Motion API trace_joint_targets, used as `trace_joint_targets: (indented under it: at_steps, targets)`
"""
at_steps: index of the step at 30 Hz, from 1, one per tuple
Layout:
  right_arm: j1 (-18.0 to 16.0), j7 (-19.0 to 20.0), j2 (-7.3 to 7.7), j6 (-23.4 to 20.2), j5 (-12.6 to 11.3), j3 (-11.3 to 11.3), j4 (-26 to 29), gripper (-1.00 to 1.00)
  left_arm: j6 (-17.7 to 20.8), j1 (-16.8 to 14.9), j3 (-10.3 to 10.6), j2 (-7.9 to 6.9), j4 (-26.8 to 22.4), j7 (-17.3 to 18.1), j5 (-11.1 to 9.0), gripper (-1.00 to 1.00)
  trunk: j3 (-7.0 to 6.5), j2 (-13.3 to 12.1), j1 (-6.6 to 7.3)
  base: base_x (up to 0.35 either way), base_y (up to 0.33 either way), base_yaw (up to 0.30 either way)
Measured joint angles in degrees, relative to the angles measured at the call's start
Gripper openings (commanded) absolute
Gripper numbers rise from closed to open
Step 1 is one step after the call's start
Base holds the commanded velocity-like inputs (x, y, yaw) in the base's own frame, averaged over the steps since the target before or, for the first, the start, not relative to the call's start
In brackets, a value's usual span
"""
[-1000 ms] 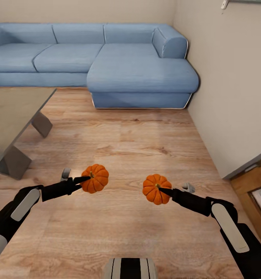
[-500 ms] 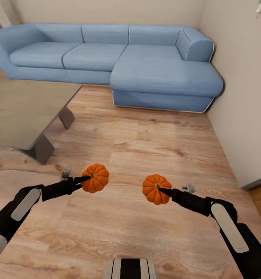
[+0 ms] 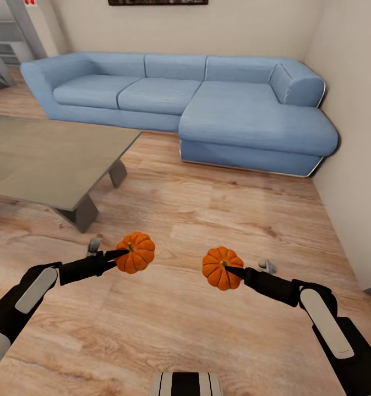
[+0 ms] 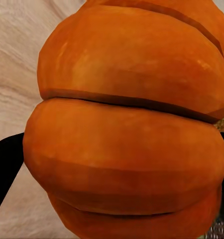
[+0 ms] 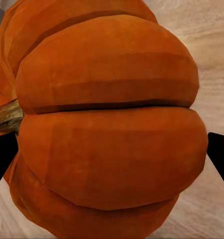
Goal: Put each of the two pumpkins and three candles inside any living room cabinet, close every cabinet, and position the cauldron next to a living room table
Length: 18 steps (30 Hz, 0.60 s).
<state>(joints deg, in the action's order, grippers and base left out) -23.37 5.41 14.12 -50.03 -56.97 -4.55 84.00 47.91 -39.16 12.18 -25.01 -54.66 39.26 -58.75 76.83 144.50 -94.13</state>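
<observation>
Two small orange ribbed pumpkins hang above the wood floor in the head view. My left gripper [image 3: 121, 254] is shut on the left pumpkin [image 3: 136, 253], whose ribs loom large in the left wrist view [image 4: 127, 124]. My right gripper [image 3: 227, 269] is shut on the right pumpkin [image 3: 221, 268], seen close in the right wrist view [image 5: 107, 124] with its brown stem [image 5: 5, 115] at the side. The low table [image 3: 48, 162] with a glossy grey-olive top stands at the left. Candles, cabinet and cauldron are out of view.
A blue L-shaped sofa [image 3: 207, 104] runs along the far wall, its chaise reaching toward the right wall [image 3: 356, 137]. Wood floor [image 3: 207, 220] lies open between the table and the sofa. A grey staircase [image 3: 1, 49] shows at the far left.
The whole head view has swung to the left: sofa and table have shifted right in the picture, and the doorway at the right has left it. Both arms hold their pumpkins unchanged.
</observation>
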Motion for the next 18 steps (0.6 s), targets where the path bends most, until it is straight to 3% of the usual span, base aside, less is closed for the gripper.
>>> trace_joint_targets:
  at_steps: [18]
  targets:
    - [0.00,-0.02,0.00,0.00,0.37,-0.02,-0.02,-1.00,-0.17,-0.01,0.01,-0.01,-0.09,0.05,0.44,-1.00,-0.77,-0.02,0.02,0.000,0.000,0.262]
